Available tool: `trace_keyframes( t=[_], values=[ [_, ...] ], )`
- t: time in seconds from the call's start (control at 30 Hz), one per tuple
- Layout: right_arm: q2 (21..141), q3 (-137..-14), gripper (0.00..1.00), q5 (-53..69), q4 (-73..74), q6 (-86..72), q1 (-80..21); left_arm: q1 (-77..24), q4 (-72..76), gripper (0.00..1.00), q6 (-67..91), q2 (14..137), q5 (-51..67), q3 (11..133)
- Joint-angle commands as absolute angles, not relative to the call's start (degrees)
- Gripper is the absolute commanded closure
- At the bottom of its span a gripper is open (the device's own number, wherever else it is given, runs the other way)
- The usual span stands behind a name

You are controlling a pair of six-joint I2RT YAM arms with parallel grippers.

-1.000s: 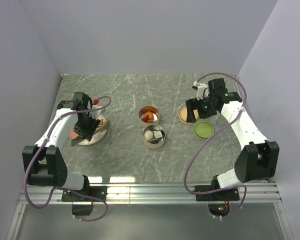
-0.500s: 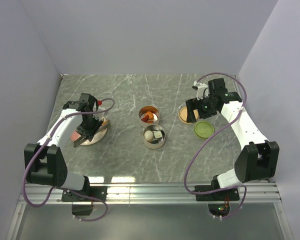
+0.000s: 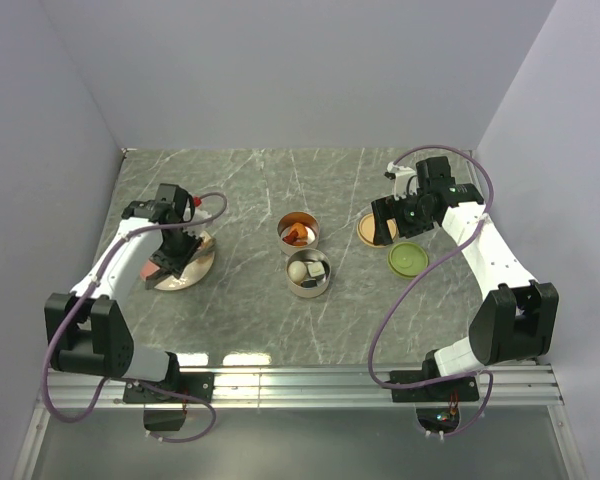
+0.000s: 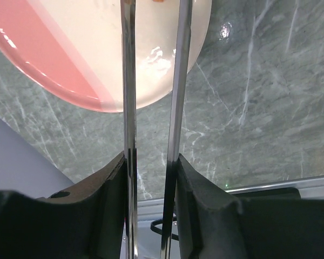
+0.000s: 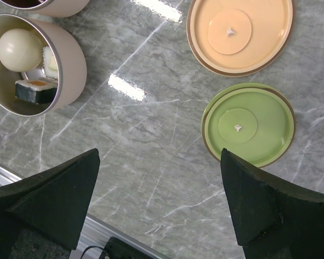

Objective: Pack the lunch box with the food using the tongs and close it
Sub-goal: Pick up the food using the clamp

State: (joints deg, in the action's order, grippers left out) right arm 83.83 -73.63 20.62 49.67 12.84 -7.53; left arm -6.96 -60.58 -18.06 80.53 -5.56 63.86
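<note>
My left gripper (image 4: 150, 159) is shut on the tongs (image 4: 128, 97), whose two slim arms run up between the fingers to the pink plate (image 4: 54, 59). Their tips are cut off at the top of the left wrist view. From above, that gripper (image 3: 176, 256) hangs over the plate (image 3: 195, 272). The two lunch box tins stand at the table's middle. The far tin (image 3: 299, 218) holds orange-red chunks (image 3: 299, 236). The near tin (image 5: 74, 65) holds a whitish ball (image 5: 19, 49) and a dark-and-white piece (image 5: 36, 90). My right gripper (image 5: 157, 156) is open, empty, beside the pale orange lid (image 5: 240, 32) and green lid (image 5: 248, 124).
Grey walls close in the marble table on the left, back and right. A metal rail (image 3: 300, 385) with both arm bases runs along the near edge. A tiny orange scrap (image 4: 158, 1) lies on the plate at the frame's top edge.
My left gripper has shifted slightly over the plate and squeezed the tongs' arms a little closer together. The right arm has not moved.
</note>
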Motion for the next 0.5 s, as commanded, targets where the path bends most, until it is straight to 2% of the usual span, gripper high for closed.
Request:
trace_keyframes(
  t=[0.0, 0.23, 0.47],
  values=[
    [83.41, -74.53, 0.0, 20.48, 48.78, 12.57, -7.91, -7.21, -61.79, 0.68, -16.87, 77.08, -5.01, 66.97],
    [83.5, -74.71, 0.0, 20.65, 48.95, 12.57, -8.0, -7.21, -62.23, 0.71, -16.44, 75.76, -5.1, 67.67],
    [83.67, -74.97, 0.0, 21.09, 48.87, 12.39, -7.91, -7.38, -63.81, 0.71, -17.4, 74.8, -0.53, 74.78]
  ],
)
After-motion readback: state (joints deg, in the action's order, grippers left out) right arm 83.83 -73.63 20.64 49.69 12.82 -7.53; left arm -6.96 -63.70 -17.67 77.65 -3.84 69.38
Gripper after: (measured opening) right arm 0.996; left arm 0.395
